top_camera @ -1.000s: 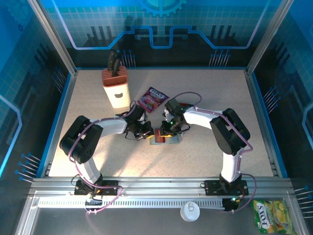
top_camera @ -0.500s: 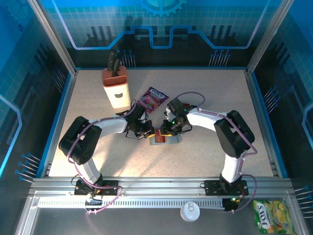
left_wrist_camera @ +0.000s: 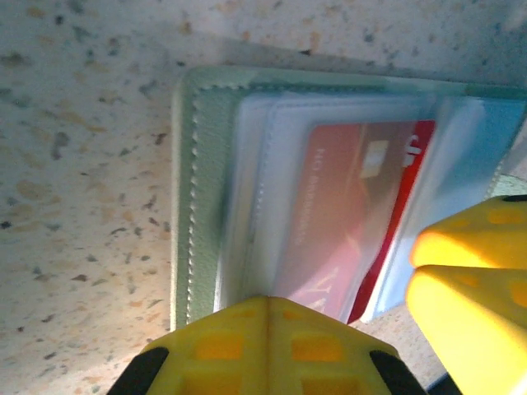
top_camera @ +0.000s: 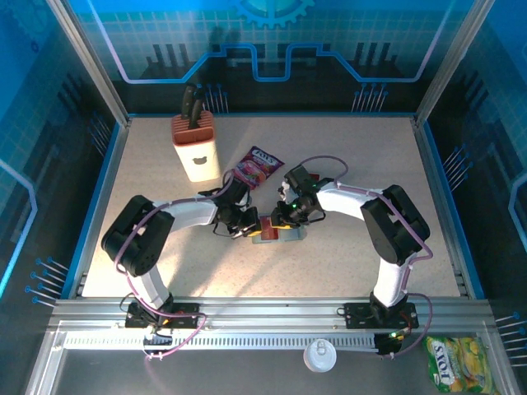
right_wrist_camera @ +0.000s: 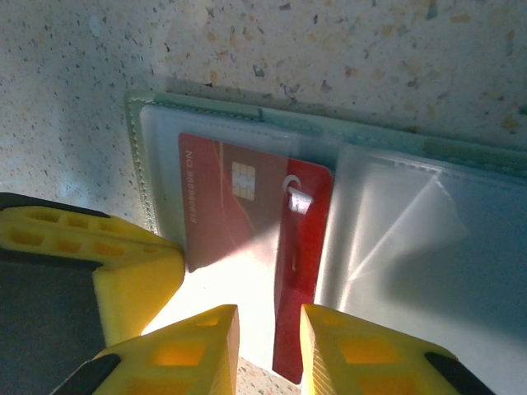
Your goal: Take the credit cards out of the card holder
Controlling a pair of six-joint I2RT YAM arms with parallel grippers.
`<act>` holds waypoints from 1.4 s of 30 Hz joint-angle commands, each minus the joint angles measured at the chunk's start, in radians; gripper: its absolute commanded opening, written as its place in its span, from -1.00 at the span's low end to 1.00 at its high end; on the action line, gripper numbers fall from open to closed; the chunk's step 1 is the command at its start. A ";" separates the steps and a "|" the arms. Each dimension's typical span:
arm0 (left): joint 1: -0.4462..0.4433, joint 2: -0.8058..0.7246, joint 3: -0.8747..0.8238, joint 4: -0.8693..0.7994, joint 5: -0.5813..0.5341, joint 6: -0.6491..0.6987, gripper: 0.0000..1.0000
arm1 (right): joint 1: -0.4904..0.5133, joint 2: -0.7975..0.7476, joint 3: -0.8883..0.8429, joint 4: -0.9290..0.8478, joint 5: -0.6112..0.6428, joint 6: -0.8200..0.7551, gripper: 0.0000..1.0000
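The grey-green card holder (top_camera: 286, 237) lies open flat on the speckled table, mid-table between the two arms. A red credit card (right_wrist_camera: 247, 214) sits in its left clear sleeve, and the card's bare red right strip sticks out past the sleeve. My left gripper (left_wrist_camera: 268, 311) is shut, its tips pressed onto the holder's left panel (left_wrist_camera: 202, 189). My right gripper (right_wrist_camera: 269, 350) stands with its jaws a little apart, and the red card's lower corner lies in the gap, nearer the right finger. The right panel's sleeve (right_wrist_camera: 412, 239) looks clear, with no card showing in it.
A pink-purple snack packet (top_camera: 258, 167) lies just behind the grippers. A knife block (top_camera: 195, 148) stands at the back left. In front of the near rail, off the table, rest a white lid (top_camera: 319, 355) and a green-yellow packet (top_camera: 451, 368).
The right gripper has edged slightly up over the card holder. The left gripper has stayed pressed on it.
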 commanded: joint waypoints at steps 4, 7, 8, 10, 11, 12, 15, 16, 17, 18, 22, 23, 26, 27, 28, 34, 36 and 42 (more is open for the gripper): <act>-0.005 0.025 0.034 -0.072 -0.045 0.044 -1.00 | -0.020 -0.001 -0.015 0.012 -0.033 0.009 -0.45; -0.005 0.035 0.034 -0.071 -0.046 0.043 -1.00 | -0.023 0.007 -0.014 0.015 -0.037 0.008 -0.45; -0.005 0.037 0.033 -0.072 -0.048 0.044 -1.00 | -0.025 0.011 -0.014 0.016 -0.039 0.008 -0.45; -0.005 0.039 0.035 -0.073 -0.049 0.044 -1.00 | -0.027 0.023 -0.014 0.017 -0.046 0.008 -0.45; -0.005 0.038 0.035 -0.076 -0.050 0.044 -1.00 | -0.028 0.028 -0.017 0.020 -0.050 0.009 -0.45; -0.005 0.038 0.037 -0.077 -0.051 0.045 -1.00 | -0.027 0.032 -0.018 0.025 -0.053 0.010 -0.45; -0.005 0.039 0.039 -0.081 -0.053 0.047 -1.00 | -0.028 0.039 -0.026 0.038 -0.060 0.015 -0.45; -0.005 0.039 0.040 -0.081 -0.053 0.047 -1.00 | -0.028 0.040 -0.029 0.041 -0.062 0.017 -0.45; -0.005 0.039 0.039 -0.081 -0.052 0.047 -1.00 | -0.029 0.042 -0.030 0.043 -0.064 0.018 -0.45; -0.005 0.038 0.041 -0.081 -0.052 0.047 -1.00 | -0.029 0.046 -0.030 0.045 -0.063 0.018 -0.45; -0.005 0.036 0.042 -0.083 -0.049 0.048 -1.00 | -0.029 0.058 -0.032 0.049 -0.069 0.022 -0.45; -0.005 0.036 0.043 -0.083 -0.049 0.047 -1.00 | -0.029 0.061 -0.033 0.051 -0.071 0.023 -0.45; -0.005 0.036 0.044 -0.084 -0.048 0.047 -1.00 | -0.031 0.060 -0.044 0.077 -0.093 0.036 -0.46; -0.005 0.036 0.044 -0.084 -0.047 0.047 -1.00 | -0.030 0.058 -0.048 0.090 -0.101 0.041 -0.47; -0.005 0.036 0.044 -0.084 -0.047 0.047 -1.00 | -0.032 0.055 -0.053 0.100 -0.108 0.047 -0.47; -0.005 0.039 0.043 -0.092 -0.048 0.048 -1.00 | -0.040 0.023 -0.080 0.144 -0.131 0.079 -0.50; -0.005 0.039 0.043 -0.091 -0.049 0.048 -1.00 | -0.042 0.011 -0.086 0.152 -0.134 0.083 -0.51; -0.005 0.037 0.043 -0.093 -0.048 0.047 -1.00 | -0.045 -0.009 -0.106 0.178 -0.148 0.104 -0.54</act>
